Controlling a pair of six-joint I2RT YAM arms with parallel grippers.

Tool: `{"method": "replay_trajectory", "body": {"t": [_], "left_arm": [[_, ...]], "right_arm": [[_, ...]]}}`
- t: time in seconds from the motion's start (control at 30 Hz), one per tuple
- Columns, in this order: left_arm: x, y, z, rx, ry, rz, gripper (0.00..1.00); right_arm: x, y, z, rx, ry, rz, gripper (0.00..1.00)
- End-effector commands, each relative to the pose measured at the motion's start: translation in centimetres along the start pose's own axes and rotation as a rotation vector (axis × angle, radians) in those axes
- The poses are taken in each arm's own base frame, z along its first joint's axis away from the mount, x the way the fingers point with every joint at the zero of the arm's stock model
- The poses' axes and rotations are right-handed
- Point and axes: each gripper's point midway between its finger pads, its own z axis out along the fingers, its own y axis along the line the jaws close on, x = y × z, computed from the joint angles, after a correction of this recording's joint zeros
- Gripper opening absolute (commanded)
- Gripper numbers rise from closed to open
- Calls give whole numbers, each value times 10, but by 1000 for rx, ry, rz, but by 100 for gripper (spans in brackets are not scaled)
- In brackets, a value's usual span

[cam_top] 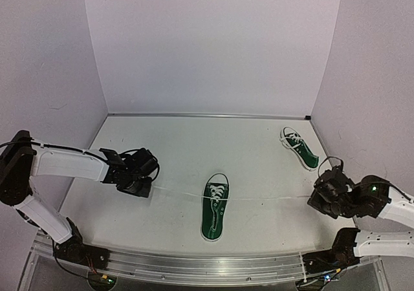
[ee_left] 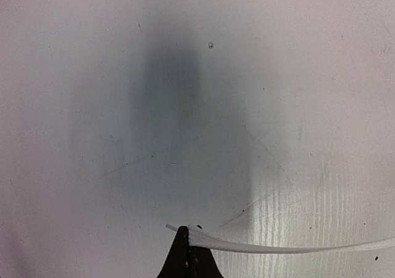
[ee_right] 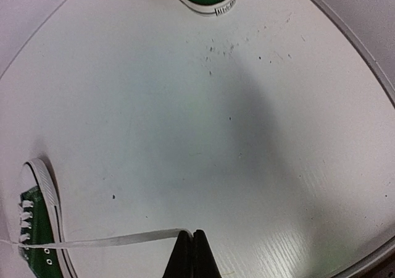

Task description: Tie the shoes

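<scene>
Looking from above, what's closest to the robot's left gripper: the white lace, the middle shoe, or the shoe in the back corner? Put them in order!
1. white lace: pinched in the left gripper itself, stretching off to the right.
2. middle shoe: in the centre, to the gripper's right.
3. back shoe: far right corner, farthest away.

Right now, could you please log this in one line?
left gripper shut on left lace; right gripper shut on right lace; both taut
</scene>
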Motion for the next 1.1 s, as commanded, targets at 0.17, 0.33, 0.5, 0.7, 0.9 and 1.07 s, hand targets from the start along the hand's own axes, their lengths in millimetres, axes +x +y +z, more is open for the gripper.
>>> {"method": "replay_trajectory", "body": {"t": [0.17, 0.33, 0.5, 0.7, 0.9, 1.07], "left_arm": [[-8, 9, -4, -41, -25, -44, 0], [-5, 0, -2, 15, -19, -49, 0], [-3, -21, -5, 143, -16, 1, 0], [8, -23, 4, 137, 32, 41, 0], [18, -30, 16, 144, 91, 57, 4], [21, -46, 18, 214, 114, 74, 23]], "right_arm": [[-31, -39, -21, 167, -136, 18, 0], [-26, -28, -9, 204, -119, -28, 0], [1, -5, 28, 213, -49, -142, 0], [19, 9, 50, 213, 0, -222, 12], [36, 5, 63, 198, 47, -246, 20], [39, 12, 67, 189, 62, -283, 36]]}}
